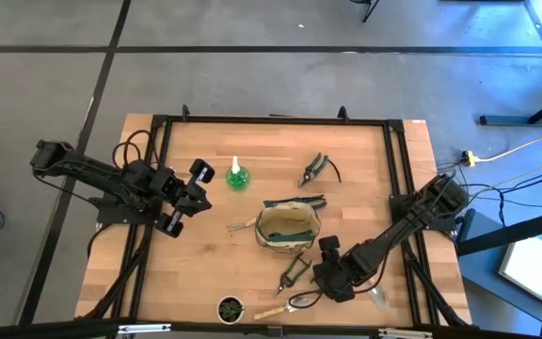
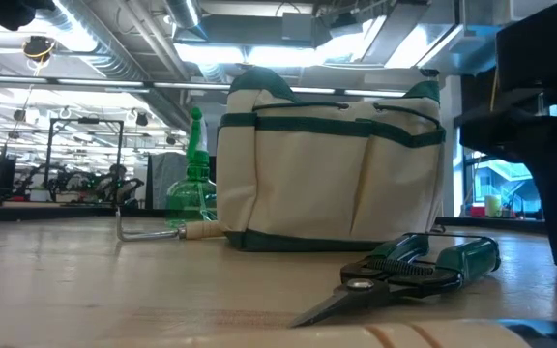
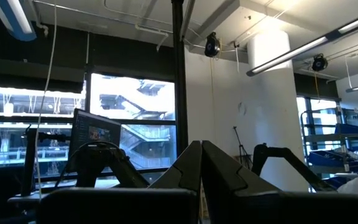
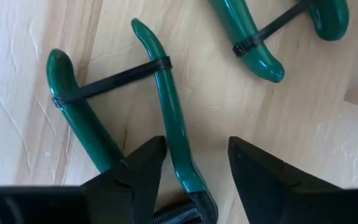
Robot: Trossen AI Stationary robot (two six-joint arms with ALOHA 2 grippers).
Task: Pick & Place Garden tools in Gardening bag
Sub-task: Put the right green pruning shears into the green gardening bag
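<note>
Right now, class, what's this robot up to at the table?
It is packing garden tools into the bag. The right gripper is open, poised over green-handled pruners lying on the table near the bag. The left gripper waits shut, off to the side. Spray bottle and other tools are still out.

The gardening bag point(image 1: 288, 229) stands near the middle of the table point(image 1: 205, 273). A fork point(image 1: 242, 226) lies just left of it, touching or nearly so. The spray bottle point(image 1: 237, 176) stands farther back and left; one pair of pruners point(image 1: 316, 169) lies behind the bag to the right. Another pair of pruners point(image 1: 294, 273) lies in front of the bag, a trowel point(image 1: 285, 306) nearer still, and a potted plant point(image 1: 231, 308) left of the trowel at the near edge.
</note>
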